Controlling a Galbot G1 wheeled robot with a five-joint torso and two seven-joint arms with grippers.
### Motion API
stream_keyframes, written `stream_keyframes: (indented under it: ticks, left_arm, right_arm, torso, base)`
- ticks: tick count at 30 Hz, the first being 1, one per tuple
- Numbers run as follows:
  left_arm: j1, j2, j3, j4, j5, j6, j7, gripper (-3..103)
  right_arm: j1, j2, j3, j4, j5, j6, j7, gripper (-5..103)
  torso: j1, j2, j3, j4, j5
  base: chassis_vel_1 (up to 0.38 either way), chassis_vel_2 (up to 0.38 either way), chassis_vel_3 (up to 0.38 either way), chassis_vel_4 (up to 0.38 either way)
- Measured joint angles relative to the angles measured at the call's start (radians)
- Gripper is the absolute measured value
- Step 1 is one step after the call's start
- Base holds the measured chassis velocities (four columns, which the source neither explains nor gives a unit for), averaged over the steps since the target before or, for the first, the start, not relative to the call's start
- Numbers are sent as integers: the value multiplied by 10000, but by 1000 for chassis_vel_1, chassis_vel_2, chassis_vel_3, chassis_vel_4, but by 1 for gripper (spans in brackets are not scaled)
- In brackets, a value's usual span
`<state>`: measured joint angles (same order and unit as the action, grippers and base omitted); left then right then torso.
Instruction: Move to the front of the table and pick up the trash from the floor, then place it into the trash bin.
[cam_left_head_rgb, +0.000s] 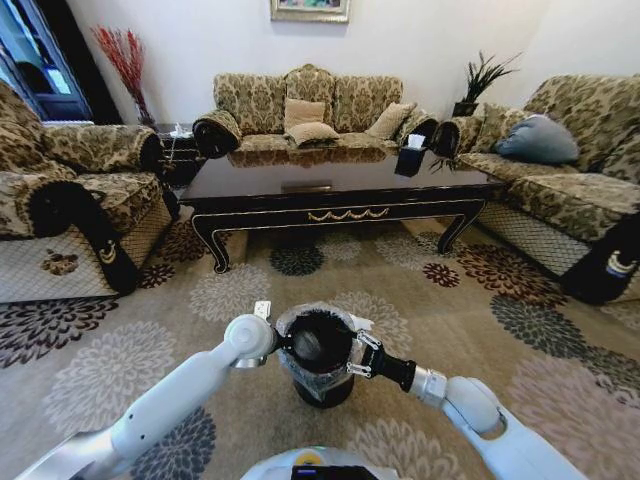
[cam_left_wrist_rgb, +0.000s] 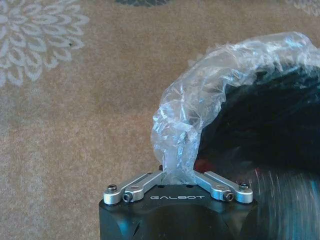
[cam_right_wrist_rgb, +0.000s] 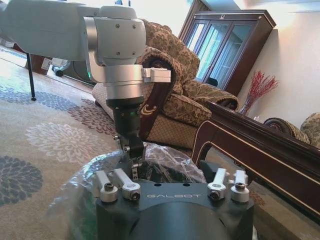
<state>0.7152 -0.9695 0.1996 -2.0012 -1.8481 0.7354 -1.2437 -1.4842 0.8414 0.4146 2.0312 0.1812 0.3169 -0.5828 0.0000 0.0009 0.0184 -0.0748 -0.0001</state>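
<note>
Both arms reach forward from the near edge of the head view and meet over the trash bin (cam_left_head_rgb: 318, 352), which stands on the patterned carpet (cam_left_head_rgb: 120, 370) just in front of the robot, with the table (cam_left_head_rgb: 340, 190) farther off across open floor and sofas beyond and to either side. Going down in size: the table sits square ahead, so the drive to its front looks finished; the bin is between the two wrists; the left gripper (cam_left_head_rgb: 283, 345) is at the bin's left rim and the right gripper (cam_left_head_rgb: 362, 355) at its right rim. In the left wrist view the left gripper (cam_left_wrist_rgb: 177, 172) has its fingers drawn in close, pinching a fold of the bin's thin plastic liner (cam_left_wrist_rgb: 200, 95) at the rim, with a small red patch showing just inside the dark mouth, too partial to name. The right gripper (cam_right_wrist_rgb: 170, 172) has its linkages spread and nothing between them that I can see, hovering at the rim facing the left gripper (cam_right_wrist_rgb: 131, 152). A white paper scrap lies on the carpet just beyond the bin's right rim. My judgement is that the task is not yet near its end, with the white scrap still to be picked up and put in the bin.
</note>
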Motion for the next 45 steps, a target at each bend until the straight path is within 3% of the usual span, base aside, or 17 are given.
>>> stream_keyframes:
  ticks: [1, 3, 4, 6, 7, 18, 21, 24, 34, 37, 45]
  left_arm:
    - [35, 35, -35, 0, 5, 0, 4, 0]
    - [57, 52, -58, 1, 6, 0, 4, 0]
    - [122, 104, -127, -2, 5, 2, 9, 0]
    - [197, 185, -210, -4, 23, 1, 31, 0]
    - [250, 214, -273, -4, 46, 1, 37, 0]
    - [1422, 435, -1669, 10, 383, 1, 283, 0]
    - [2103, 900, -2440, -56, 413, 1, 473, 0]
    - [2429, 1088, -2832, -83, 421, 0, 513, 0]
    - [3116, 1195, -3861, 13, 787, 1, 921, 0]
    - [3285, 1416, -4025, 96, 1032, 0, 1259, 0]
    - [3705, 1474, -4604, 420, 1586, 1, 1837, 0]
  right_arm:
    - [-4, 0, 19, 6, 0, 3, -1, 82]
    - [-6, 0, 27, 14, 0, 3, -1, 82]
    - [-14, 14, 52, 46, 6, 3, -2, 91]
    - [-18, 34, 79, 73, 47, 1, 0, 91]
    - [-18, 41, 97, 73, 63, -1, 5, 99]
    - [83, 109, 49, -183, 723, -221, 473, 100]
    - [241, 115, -178, -492, 1766, -702, 1028, 100]
    - [392, 116, -339, -722, 2113, -858, 1235, 100]
    - [995, 216, -950, -1912, 2601, -1611, 2696, 100]
    - [1117, 383, -1006, -2409, 3131, -2039, 3452, 100]
    - [1574, 726, -1194, -3575, 3418, -2538, 4125, 100]
  torso:
    - [0, 0, 0, 0, 0]
    - [0, 0, 0, 1, 0]
    - [0, 0, 0, 3, 0]
    - [0, 0, 0, 2, 0]
    - [0, 0, 0, 2, 0]
    - [0, 0, 0, 0, -2]
    - [0, 0, 0, 5, -1]
    - [0, 0, 0, 4, -1]
    - [0, 0, 0, 0, 0]
    - [0, -2, 0, 2, 1]
    - [0, -2, 0, 6, 1]
  base:
    - [0, 0, 0, 0]
    - [0, 0, 0, 0]
    - [0, 0, 0, 0]
    - [0, 0, 0, 0]
    - [0, 0, 0, 0]
    - [0, 0, 0, 0]
    - [0, 0, 0, 0]
    - [0, 0, 0, 0]
    - [0, 0, 0, 0]
    - [0, 0, 0, 0]
    - [0, 0, 0, 0]
